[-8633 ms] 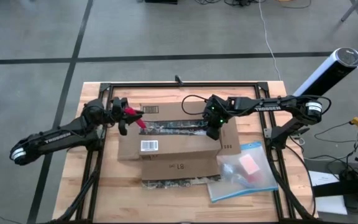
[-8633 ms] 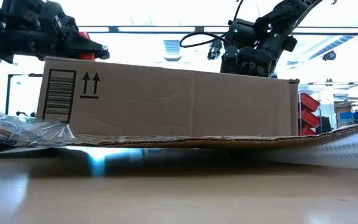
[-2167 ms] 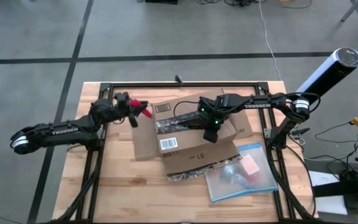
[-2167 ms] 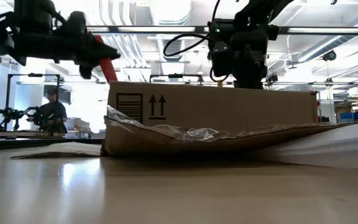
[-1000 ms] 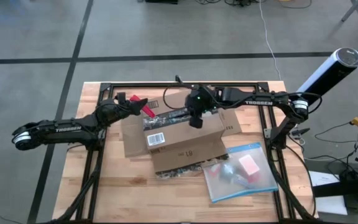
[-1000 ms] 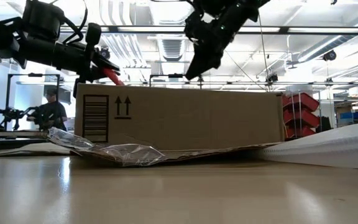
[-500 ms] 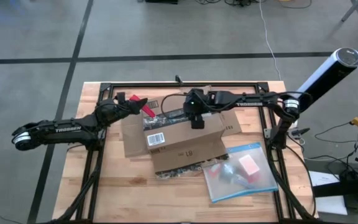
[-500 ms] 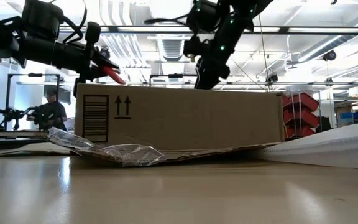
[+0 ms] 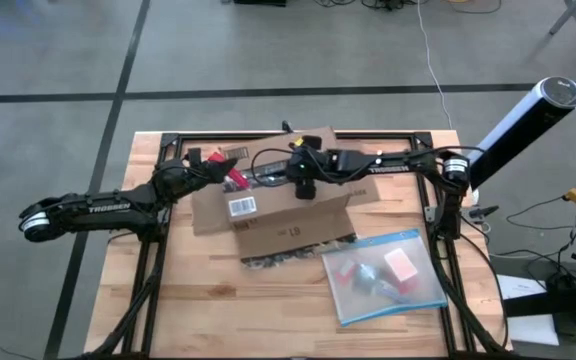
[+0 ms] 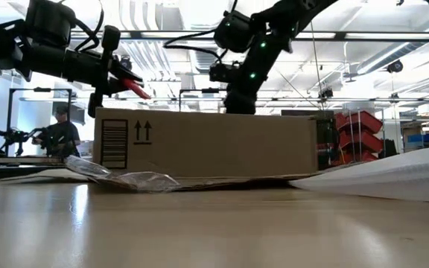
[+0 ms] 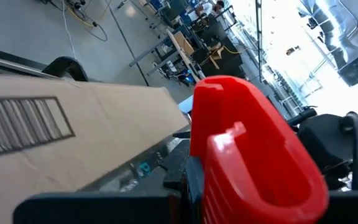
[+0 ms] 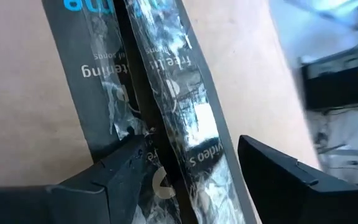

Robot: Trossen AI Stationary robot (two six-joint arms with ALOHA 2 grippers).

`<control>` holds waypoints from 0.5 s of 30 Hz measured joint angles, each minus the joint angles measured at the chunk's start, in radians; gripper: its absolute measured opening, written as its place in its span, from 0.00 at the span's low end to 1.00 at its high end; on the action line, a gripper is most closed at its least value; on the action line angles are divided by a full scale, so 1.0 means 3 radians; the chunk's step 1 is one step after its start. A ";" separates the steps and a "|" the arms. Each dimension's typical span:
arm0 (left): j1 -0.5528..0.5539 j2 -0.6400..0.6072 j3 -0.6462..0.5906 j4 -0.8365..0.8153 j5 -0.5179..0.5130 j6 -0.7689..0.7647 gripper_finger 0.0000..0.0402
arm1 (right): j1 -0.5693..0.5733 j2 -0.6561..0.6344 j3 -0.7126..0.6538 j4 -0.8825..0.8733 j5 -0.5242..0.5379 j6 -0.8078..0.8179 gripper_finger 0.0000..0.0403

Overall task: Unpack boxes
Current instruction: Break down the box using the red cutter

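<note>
Brown cardboard box (image 9: 268, 205) mid-table, taped seam up, right gripper (image 12: 188, 171) just above its seam, fingers spread astride the tape, holding nothing, left gripper (image 9: 230, 178) at the box's left end, clamped on a red tool (image 11: 247, 149), clear pouch (image 9: 386, 275) near the box's right corner.

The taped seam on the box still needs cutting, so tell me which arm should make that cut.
Left, probably. The left gripper already holds the red tool at the left end of the box, pointed at the taped seam. The right gripper has open, empty jaws over that seam, better suited to steadying the top.
</note>
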 joint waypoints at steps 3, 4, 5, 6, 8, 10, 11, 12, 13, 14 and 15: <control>0.0000 -0.0002 0.0000 0.0001 0.0001 -0.0033 0.07 | -0.0022 0.0096 0.0008 0.0242 0.0001 -0.0010 0.53; 0.0000 -0.0006 0.0000 -0.0004 0.0001 -0.0035 0.07 | -0.0033 0.0135 0.0010 0.0297 0.0013 -0.0005 0.52; -0.0001 -0.0008 0.0000 0.0002 0.0003 -0.0039 0.07 | -0.0045 0.0164 0.0012 0.0351 0.0057 0.0004 0.51; -0.0001 -0.0011 0.0000 0.0009 0.0004 -0.0047 0.07 | -0.0058 0.0190 0.0015 0.0403 0.0106 0.0011 0.50; -0.0001 -0.0023 0.0000 0.0003 0.0004 -0.0048 0.07 | -0.0093 0.0230 0.0019 0.0492 0.0158 0.0014 0.49; -0.0001 -0.0032 0.0000 0.0000 0.0014 -0.0051 0.07 | -0.0133 0.0245 0.0017 0.0554 0.0190 0.0034 0.48; -0.0001 -0.0036 0.0000 0.0000 0.0014 -0.0050 0.07 | -0.0151 0.0249 0.0013 0.0602 0.0232 0.0036 0.48; -0.0001 -0.0041 0.0000 0.0000 0.0014 -0.0050 0.07 | -0.0168 0.0251 0.0013 0.0646 0.0272 0.0029 0.48; -0.0001 -0.0045 0.0000 0.0001 0.0014 -0.0053 0.07 | -0.0189 0.0253 0.0013 0.0687 0.0308 0.0016 0.48; -0.0001 -0.0048 0.0000 0.0004 0.0014 -0.0057 0.07 | -0.0211 0.0256 0.0018 0.0717 0.0335 0.0005 0.48; -0.0001 -0.0051 0.0000 0.0001 0.0014 -0.0057 0.07 | -0.0238 0.0261 0.0033 0.0723 0.0344 0.0004 0.48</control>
